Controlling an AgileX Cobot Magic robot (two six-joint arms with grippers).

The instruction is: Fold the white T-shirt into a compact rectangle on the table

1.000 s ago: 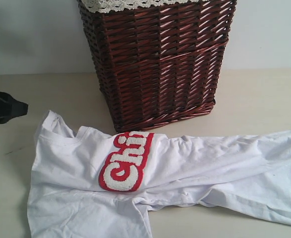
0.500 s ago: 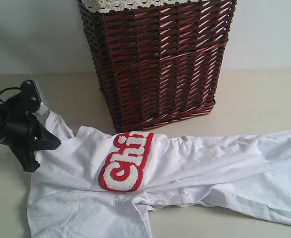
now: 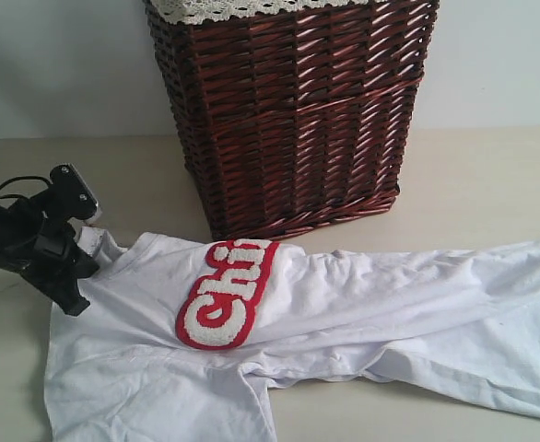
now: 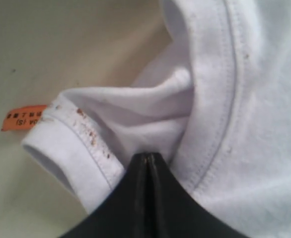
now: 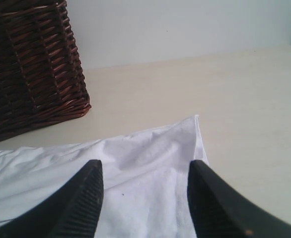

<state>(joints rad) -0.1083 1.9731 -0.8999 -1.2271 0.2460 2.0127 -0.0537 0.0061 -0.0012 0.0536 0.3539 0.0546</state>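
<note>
The white T-shirt (image 3: 362, 295) lies crumpled across the table (image 3: 491, 175), its red-outlined lettering (image 3: 224, 295) facing up left of centre. My left gripper (image 3: 75, 293) sits at the shirt's left end. In the left wrist view the left gripper (image 4: 148, 157) is shut, pinching white cloth beside the ribbed collar (image 4: 71, 148), close to the orange neck tag (image 4: 24, 116). My right gripper (image 5: 145, 166) is open and hovers over the shirt's other end (image 5: 61, 168), near a cloth corner (image 5: 195, 119), with nothing between its fingers. It is out of the exterior view.
A tall dark red-brown wicker basket (image 3: 298, 110) with white lace trim stands at the back centre, just behind the shirt; the right wrist view shows the basket (image 5: 31, 64) too. Bare table (image 5: 245, 99) stretches beyond the shirt's corner.
My left gripper came in from the left edge onto the shirt's collar end. The cloth there has shifted, and the lettering has slid slightly left.
</note>
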